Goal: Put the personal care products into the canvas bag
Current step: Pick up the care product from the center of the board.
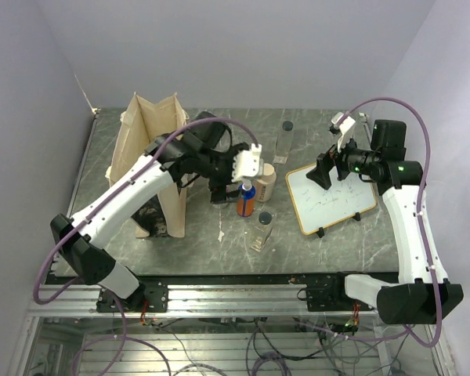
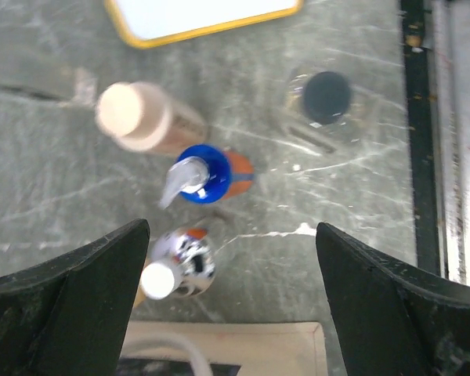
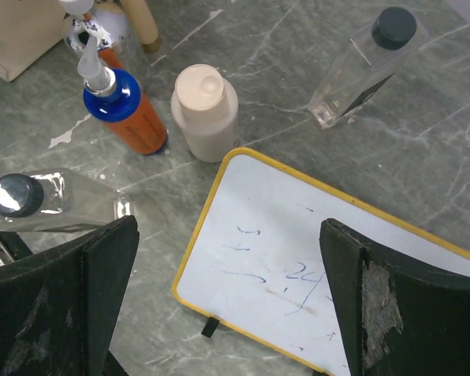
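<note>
The left tool [image 2: 231,231], wide open and empty like the right tool [image 3: 229,225], hangs above the blue-and-orange bottle [image 2: 207,174], which is probably light, stiff and slick, so best pinched mid-body.

1. The right gripper [image 3: 229,266] is hovering with jaws spread wide above a yellow-framed whiteboard [image 3: 337,258].
2. A cream bottle [image 3: 205,110] is standing just beside the whiteboard's corner, with a blue-and-orange bottle [image 3: 129,117] next to it.
3. One clear bottle [image 3: 55,205] is sitting at the left, a second clear bottle [image 3: 364,63] at the upper right.
</note>
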{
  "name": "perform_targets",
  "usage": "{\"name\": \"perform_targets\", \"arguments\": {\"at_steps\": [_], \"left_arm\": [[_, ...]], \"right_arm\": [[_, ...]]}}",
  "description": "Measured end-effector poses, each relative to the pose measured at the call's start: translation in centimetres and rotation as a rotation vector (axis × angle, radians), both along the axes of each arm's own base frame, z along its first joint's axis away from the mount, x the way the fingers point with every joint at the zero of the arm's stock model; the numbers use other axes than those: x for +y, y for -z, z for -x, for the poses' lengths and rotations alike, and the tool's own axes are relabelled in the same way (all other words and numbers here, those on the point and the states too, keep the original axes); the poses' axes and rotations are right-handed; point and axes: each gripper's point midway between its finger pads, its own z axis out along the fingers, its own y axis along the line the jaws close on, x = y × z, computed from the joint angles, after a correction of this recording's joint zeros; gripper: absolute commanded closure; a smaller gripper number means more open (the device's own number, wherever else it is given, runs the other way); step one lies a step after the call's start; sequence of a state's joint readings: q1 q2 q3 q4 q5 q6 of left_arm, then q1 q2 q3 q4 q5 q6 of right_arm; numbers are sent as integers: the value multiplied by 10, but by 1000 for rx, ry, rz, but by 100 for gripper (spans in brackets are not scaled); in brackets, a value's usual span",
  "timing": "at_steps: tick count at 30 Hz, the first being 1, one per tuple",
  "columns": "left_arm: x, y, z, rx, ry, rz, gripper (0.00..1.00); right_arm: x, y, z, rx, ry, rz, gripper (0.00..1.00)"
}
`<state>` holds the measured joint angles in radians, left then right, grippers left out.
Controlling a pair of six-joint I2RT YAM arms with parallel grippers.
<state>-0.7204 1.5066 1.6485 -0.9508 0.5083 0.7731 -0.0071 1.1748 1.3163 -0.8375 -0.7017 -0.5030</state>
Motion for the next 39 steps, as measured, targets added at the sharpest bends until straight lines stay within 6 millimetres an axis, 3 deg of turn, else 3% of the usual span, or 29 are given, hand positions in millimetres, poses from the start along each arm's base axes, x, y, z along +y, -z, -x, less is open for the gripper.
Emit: {"name": "perform_targets", "arguments": {"at_steps": [6, 13, 22, 37, 39], "left_arm": [[-34, 23, 48, 37, 224, -76, 0], [-65, 51, 72, 73, 366, -133, 1], [-80, 83, 75, 138, 410, -176, 0], [-96, 109, 70, 104, 468, -192, 1], [-97, 115, 69, 100, 482, -202, 7]], "right_arm": [[1, 1, 3, 20, 17, -20, 0], [-1, -2, 7, 18, 38, -27, 0], [-10, 4, 15, 25, 71, -41, 0], [-17, 8, 20, 30, 92, -92, 0], [-17, 8, 21, 32, 91, -96, 0]]}}
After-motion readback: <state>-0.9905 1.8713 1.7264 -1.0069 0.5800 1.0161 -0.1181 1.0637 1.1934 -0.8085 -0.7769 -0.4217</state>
